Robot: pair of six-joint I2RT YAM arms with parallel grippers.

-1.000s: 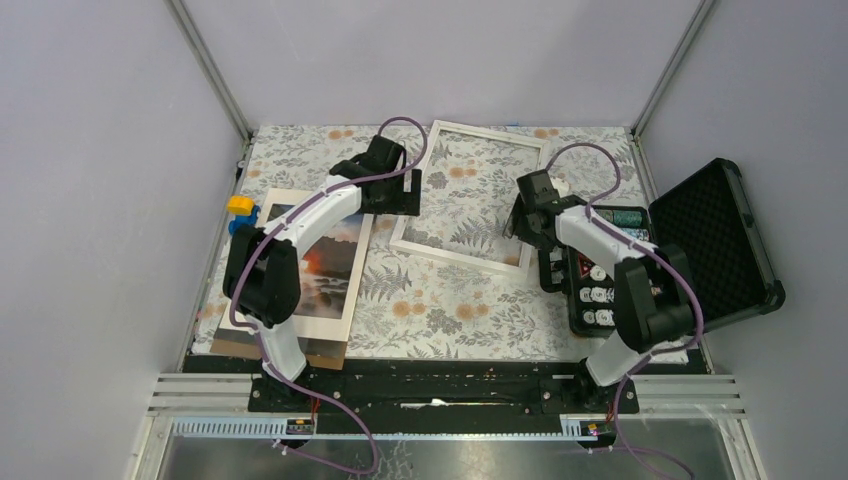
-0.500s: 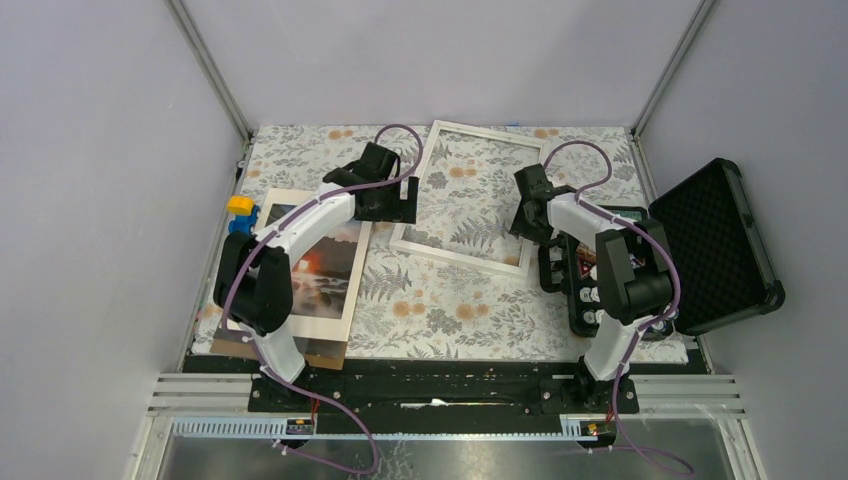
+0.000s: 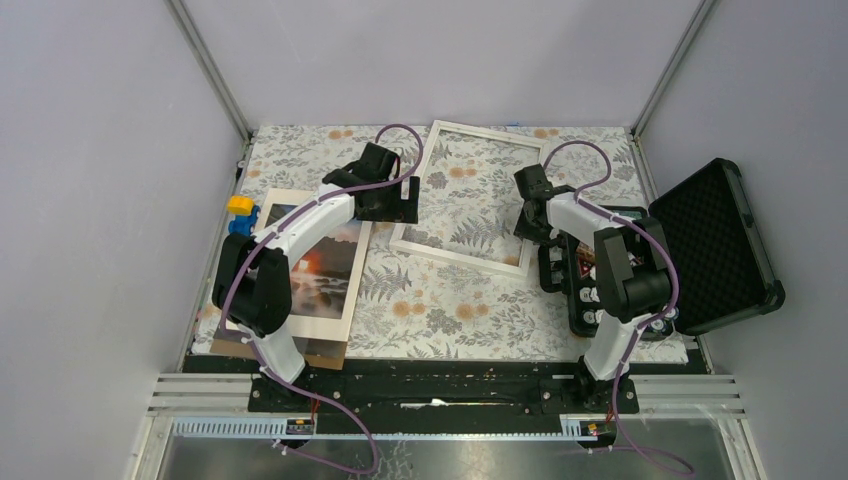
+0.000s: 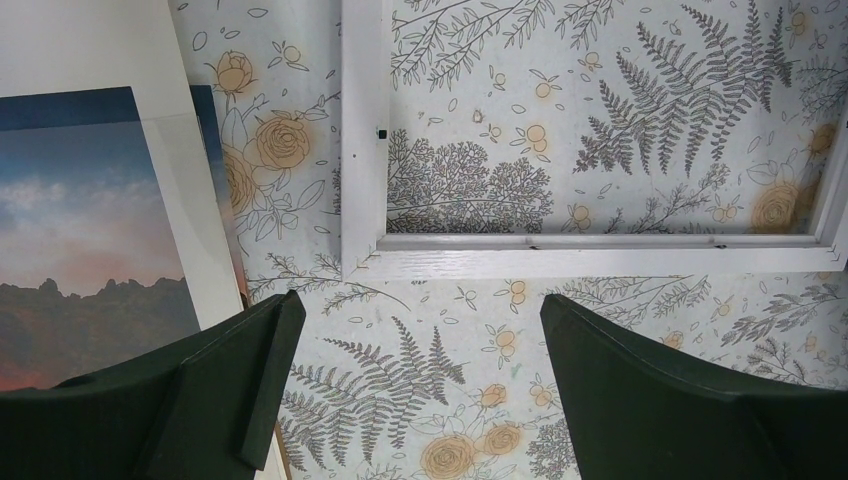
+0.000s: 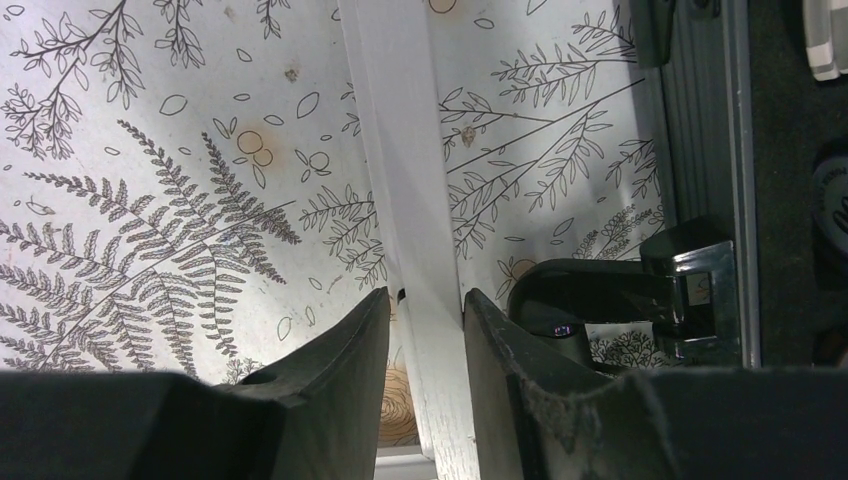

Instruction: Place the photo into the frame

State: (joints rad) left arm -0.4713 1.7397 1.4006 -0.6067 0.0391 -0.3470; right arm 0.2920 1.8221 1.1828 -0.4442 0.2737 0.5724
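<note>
Frame lay tilted at the tabletop's far centre, right gripper straddled its right rail, whether clamped was unclear, black case crowded that side, left gripper spread wide over open cloth off the frame's near-left corner, photo sat by the left edge, partly hidden under the left arm.
</note>
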